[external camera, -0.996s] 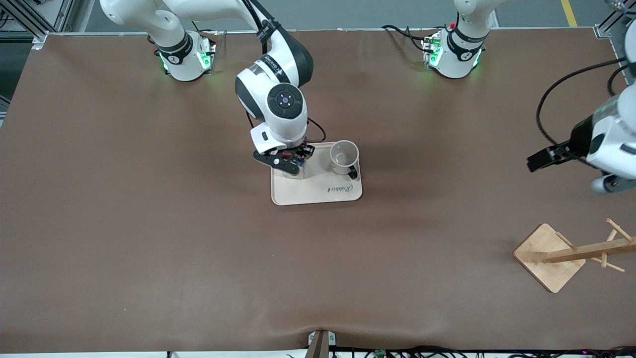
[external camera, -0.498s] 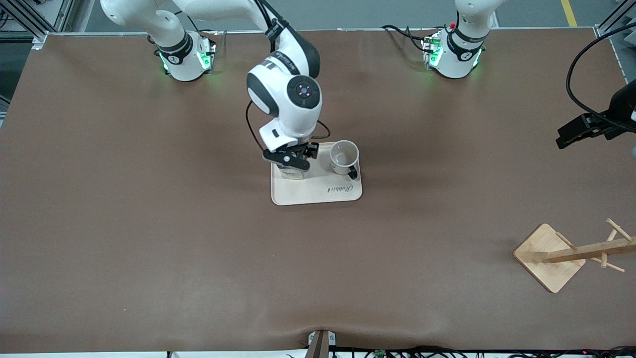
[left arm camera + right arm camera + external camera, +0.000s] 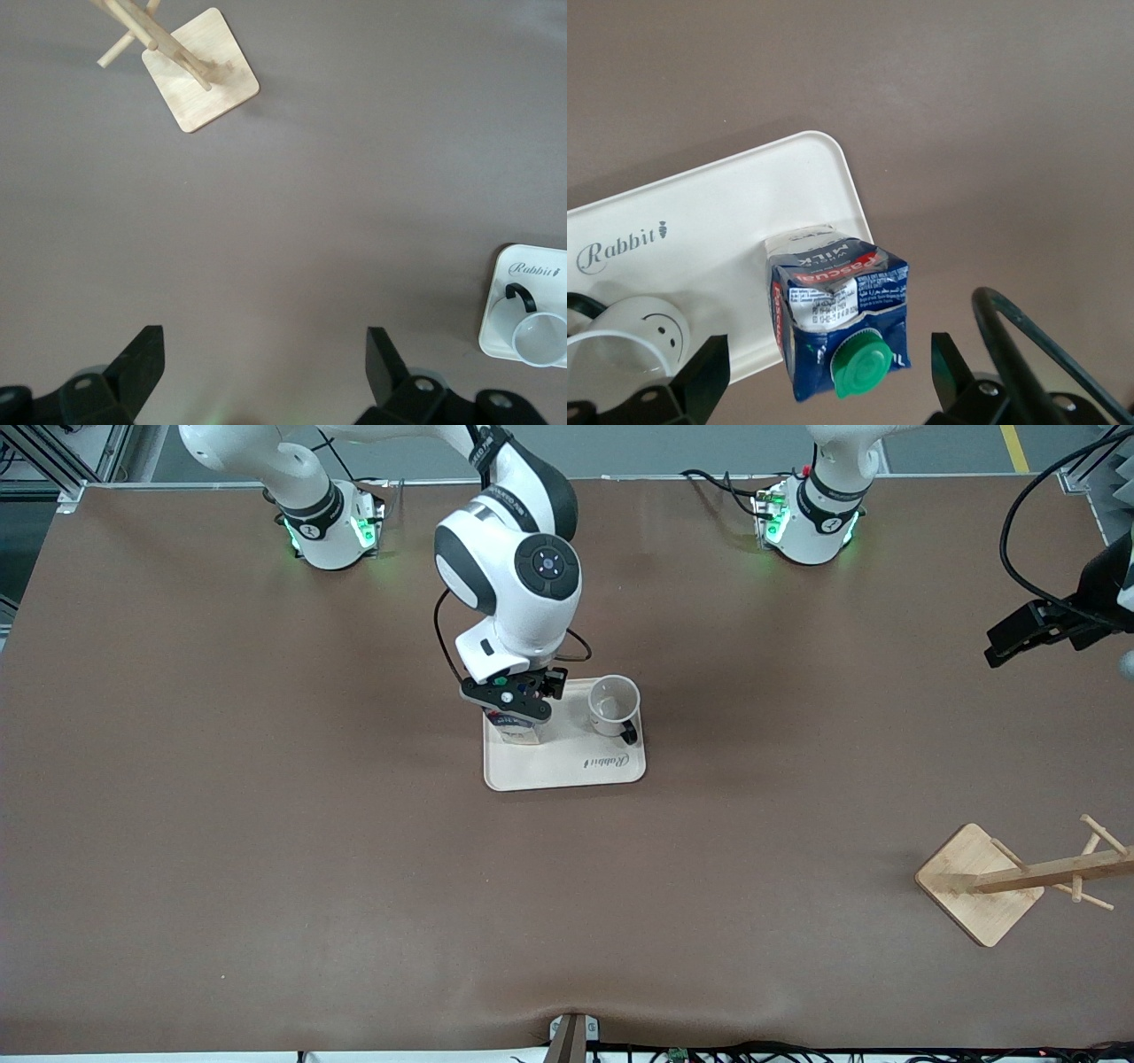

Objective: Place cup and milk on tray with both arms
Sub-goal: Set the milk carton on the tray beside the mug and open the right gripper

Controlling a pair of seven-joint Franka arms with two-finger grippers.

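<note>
Change: I see my right gripper has let go of the milk and risen; a second ago it sat low, clamped on the carton, and now its fingers are spread wide with the carton free between and below them.
Milk: standing upright on the tray, green cap up, at the end of the tray toward the right arm's base. On the front view's clock face it sits at about 9 o'clock from the cup.
Cup: the cup stands upright on the same tray, handle pointing toward 5 o'clock, near the milk but not touching it.
Tray: near the middle of the surface, with the word "Rabbit" along its edge nearest the front camera.
Right gripper: directly over the milk, fingers released, holding nothing.
Left gripper: the left gripper is up at the 3 o'clock edge of the front view, well apart from the tray, fingers open and empty; over the last second it has pulled farther away. This arm waits.
Other: a wooden rack sits at about 4 o'clock from the tray, well apart.
Meaning: I judge both things are now placed, so the task looks essentially done; only clearing my right arm without nudging the carton is left.
</note>
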